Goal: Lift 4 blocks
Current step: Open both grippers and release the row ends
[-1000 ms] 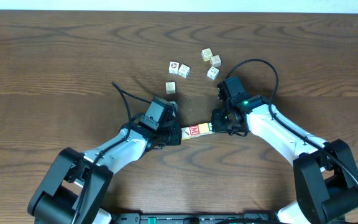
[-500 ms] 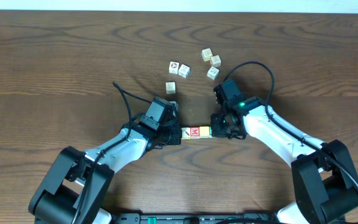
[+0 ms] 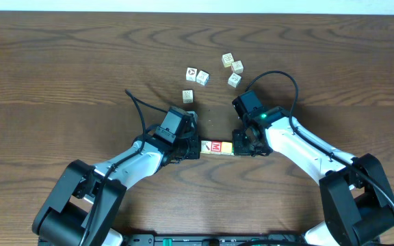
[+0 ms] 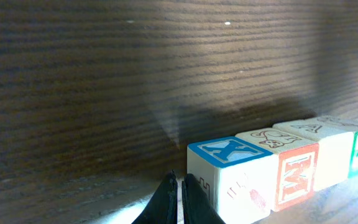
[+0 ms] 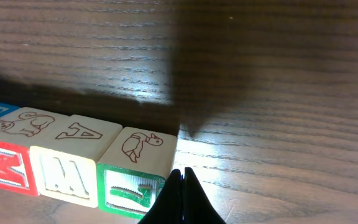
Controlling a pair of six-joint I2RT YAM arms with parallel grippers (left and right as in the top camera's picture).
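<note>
- The left gripper [image 4: 179, 185] has its jaws shut tip to tip with nothing between them. Its point sits right against the outer end of the blue-topped block [image 4: 229, 169].
- The right gripper [image 5: 183, 182] is likewise closed on nothing, and its tip is at the outer lower corner of the green-faced block [image 5: 135, 174].
- From overhead I see the four blocks [image 3: 216, 146] in one straight row, end to end, wedged between the two grippers near the middle of the dark wooden table [image 3: 60, 68].
- From left end to right, the row runs: blue-topped block, red M block [image 4: 294, 171], A-topped block [image 5: 73, 155], green-faced block.
- I cannot tell whether the row is off the table.
- Loose pale picture cubes [image 3: 202, 77] lie scattered farther back, well apart from the row.
</note>
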